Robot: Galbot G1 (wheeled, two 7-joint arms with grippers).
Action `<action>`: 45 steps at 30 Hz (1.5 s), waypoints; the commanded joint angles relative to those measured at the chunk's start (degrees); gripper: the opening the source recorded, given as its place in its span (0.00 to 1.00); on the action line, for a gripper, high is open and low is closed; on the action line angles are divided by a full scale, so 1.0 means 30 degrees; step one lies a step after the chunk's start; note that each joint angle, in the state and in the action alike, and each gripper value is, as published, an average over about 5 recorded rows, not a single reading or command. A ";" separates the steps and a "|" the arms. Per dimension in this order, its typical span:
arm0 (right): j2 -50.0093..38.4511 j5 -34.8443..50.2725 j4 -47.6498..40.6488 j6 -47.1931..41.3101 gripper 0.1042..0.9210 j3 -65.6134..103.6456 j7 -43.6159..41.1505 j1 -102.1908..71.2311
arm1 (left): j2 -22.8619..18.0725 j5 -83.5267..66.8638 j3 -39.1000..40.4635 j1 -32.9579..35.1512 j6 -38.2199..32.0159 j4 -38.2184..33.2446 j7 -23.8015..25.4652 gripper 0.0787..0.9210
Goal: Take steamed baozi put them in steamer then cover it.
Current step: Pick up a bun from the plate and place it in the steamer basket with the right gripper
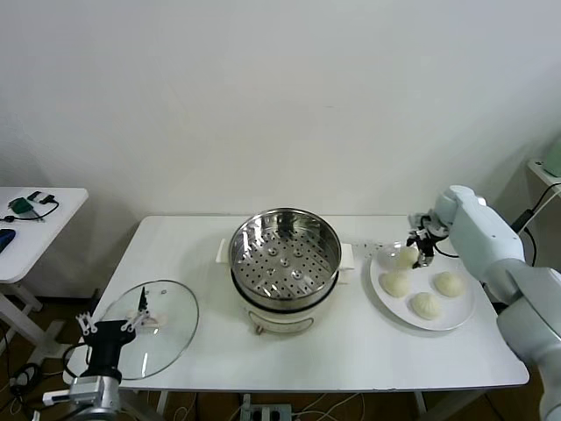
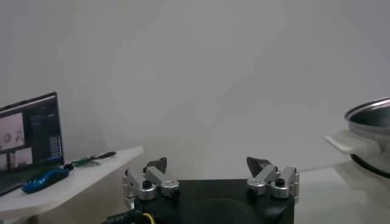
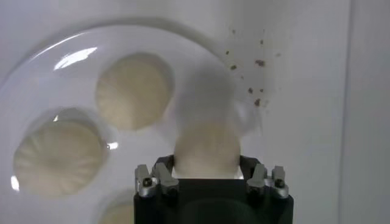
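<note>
The steamer, a shiny steel pot with a perforated tray on a white base, stands uncovered at mid-table; its rim also shows in the left wrist view. The glass cover lies flat at the table's front left. My right gripper is shut on one baozi, holding it just over the far edge of the white plate. Three other baozi lie on that plate; two show whole in the right wrist view. My left gripper is open and empty by the cover's near-left edge.
A white side table with small items stands off to the left; a laptop and a blue tool rest on it. Dark crumbs lie on the table beside the plate. The table's front edge runs just below the cover.
</note>
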 commanded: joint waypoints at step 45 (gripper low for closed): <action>0.7187 -0.5375 0.9183 0.8117 0.72 -0.8968 0.1000 0.3016 | 0.0264 0.0118 0.0020 0.0882 0.0024 -0.0850 0.0255 0.88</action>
